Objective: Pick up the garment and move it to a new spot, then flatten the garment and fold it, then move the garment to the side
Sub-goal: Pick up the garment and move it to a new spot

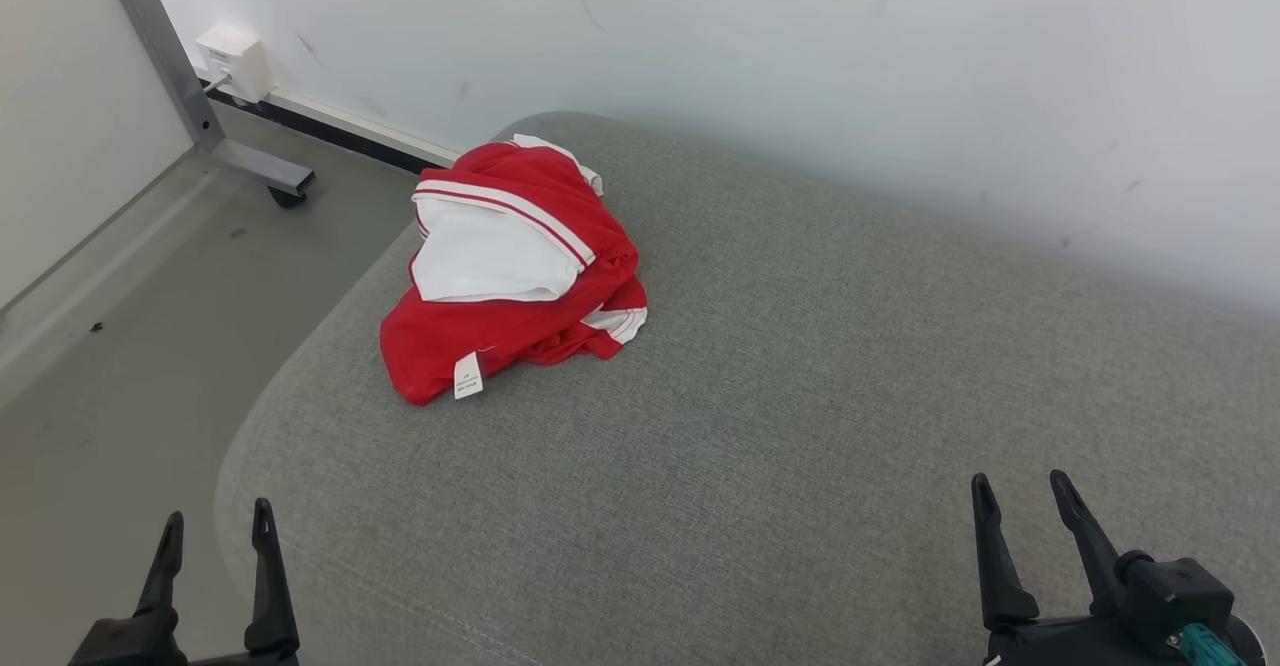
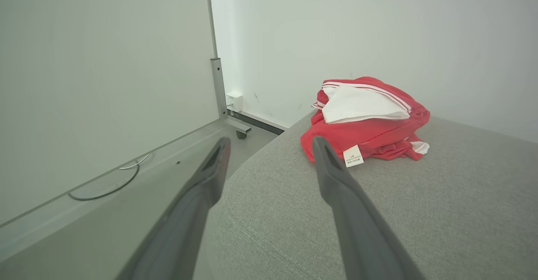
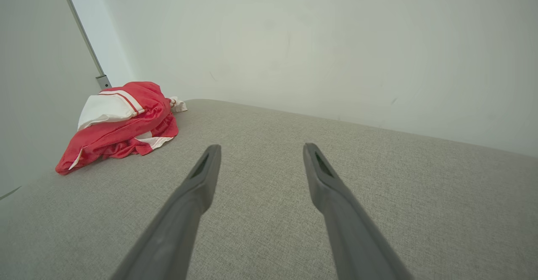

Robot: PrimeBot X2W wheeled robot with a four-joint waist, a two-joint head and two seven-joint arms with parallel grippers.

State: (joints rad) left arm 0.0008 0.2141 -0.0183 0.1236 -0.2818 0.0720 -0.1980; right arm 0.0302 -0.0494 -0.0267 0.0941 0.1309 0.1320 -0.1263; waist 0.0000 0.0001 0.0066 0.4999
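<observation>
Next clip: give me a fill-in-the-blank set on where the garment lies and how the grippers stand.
1. The crumpled garment is red and ____.
2. The left gripper and the right gripper both stand ____, holding nothing.
3. On the grey cushion, the garment lies toward the robot's ____ side.
Missing words: white; open; left.

We cannot read the small print on the white label (image 1: 467, 376) at the near edge of the garment (image 1: 500, 331), whose bunched folds hide its shape. Left of the garment, the metal post (image 1: 165, 56) runs off the head view's top edge.
</observation>
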